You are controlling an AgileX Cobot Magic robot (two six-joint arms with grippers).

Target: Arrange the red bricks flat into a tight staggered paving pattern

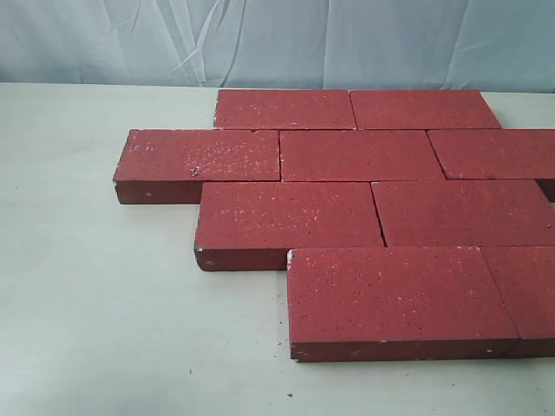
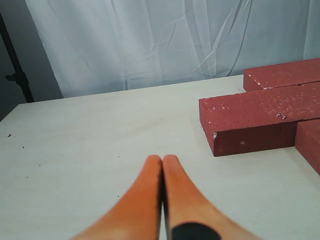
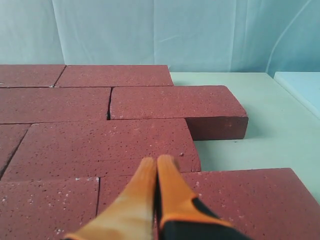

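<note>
Several dark-red bricks [image 1: 364, 156] lie flat and close together in staggered rows on the pale table [image 1: 95, 286]; the nearest brick [image 1: 395, 295] sits at the front right. Neither gripper shows in the exterior view. In the left wrist view my left gripper [image 2: 162, 159] is shut with nothing in it, hovering over bare table, apart from the end of a brick [image 2: 255, 120]. In the right wrist view my right gripper [image 3: 157, 161] is shut and empty, its tips above the brick surface [image 3: 105, 145] near a joint between rows.
A pale curtain [image 1: 277, 39] hangs behind the table's far edge. Bare tabletop stretches to the left of and in front of the bricks. A dark stand [image 2: 15, 65] shows beyond the table's corner in the left wrist view.
</note>
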